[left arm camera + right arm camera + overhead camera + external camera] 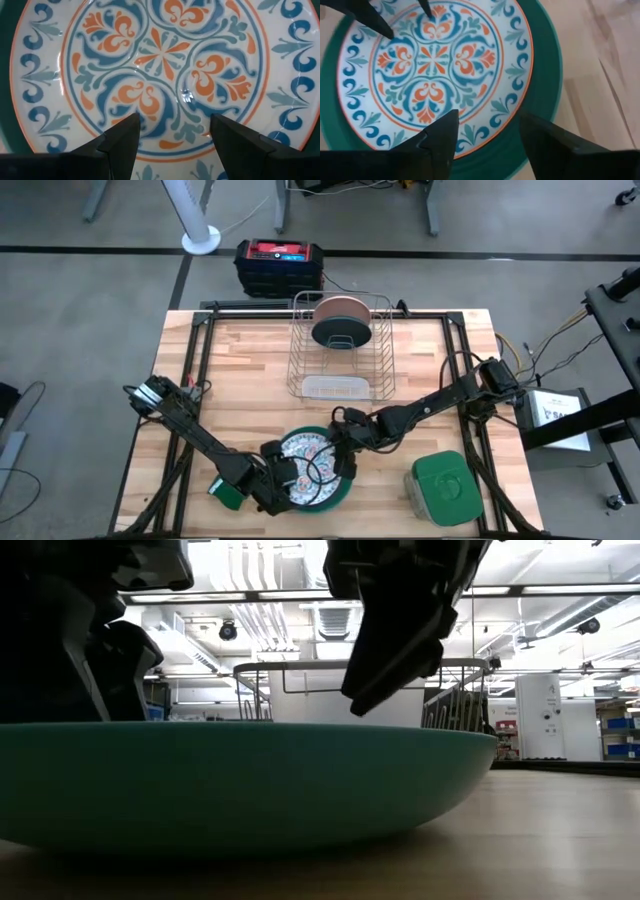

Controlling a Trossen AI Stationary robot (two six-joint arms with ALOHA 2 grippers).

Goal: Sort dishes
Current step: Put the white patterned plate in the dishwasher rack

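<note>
A white plate with blue-red ornament (305, 452) (165, 55) lies inside a bright teal-green plate (335, 498) (545, 75) (240, 780), which rests on the table near its front edge. My left gripper (285, 480) (175, 132) hovers open over the ornamented plate's near-left part. My right gripper (340, 452) (487, 127) hovers open over its far-right part, fingers slanting down. A salmon-pink plate (343, 310) and a dark teal plate (340, 333) stand on edge in the wire rack (340, 385) at the table's far middle.
A square green-lidded container (445, 485) stands near the front right. A small green sponge (228, 492) lies beside my left gripper, to its left. A black and red box (280, 265) sits beyond the table's far edge. Bare wood lies between the rack and the stacked plates.
</note>
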